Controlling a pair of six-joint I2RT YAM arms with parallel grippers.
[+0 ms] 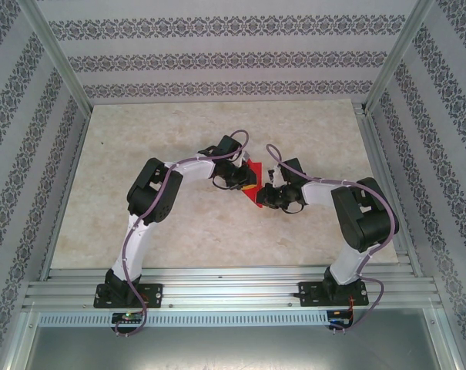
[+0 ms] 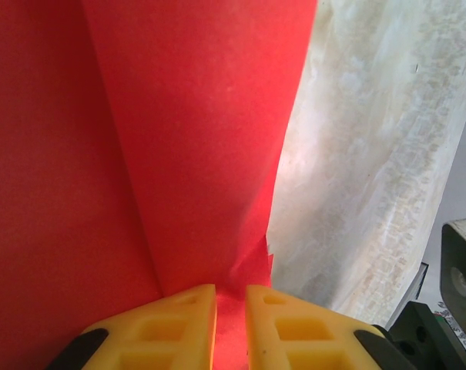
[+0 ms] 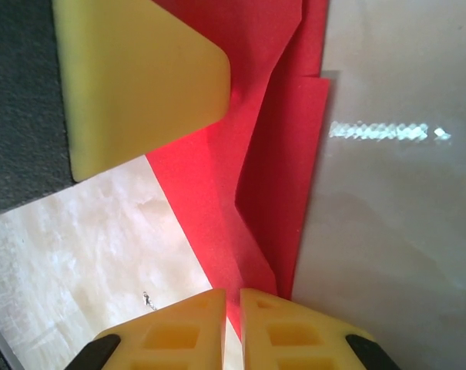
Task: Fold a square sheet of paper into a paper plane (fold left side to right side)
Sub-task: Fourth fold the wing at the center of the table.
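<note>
The red sheet of paper (image 1: 253,194) is folded into a narrow layered wedge and sits between both arms at the middle of the table. My left gripper (image 1: 244,183) comes at it from the left, and my right gripper (image 1: 268,193) from the right. In the left wrist view the yellow fingers stand nearly together at the left gripper (image 2: 231,297), with red paper (image 2: 179,139) showing in the slit and a crease running up from it. In the right wrist view the right gripper (image 3: 233,301) is shut on the pointed end of the paper (image 3: 271,177). A left finger (image 3: 132,77) presses the upper part.
The pale marbled table (image 1: 217,239) stretches around the paper. Aluminium rails (image 1: 233,289) run along the near edge with the arm bases on them. Patterned walls and metal posts (image 1: 59,62) enclose the sides and back. A dark part of the right arm (image 2: 457,277) is close by.
</note>
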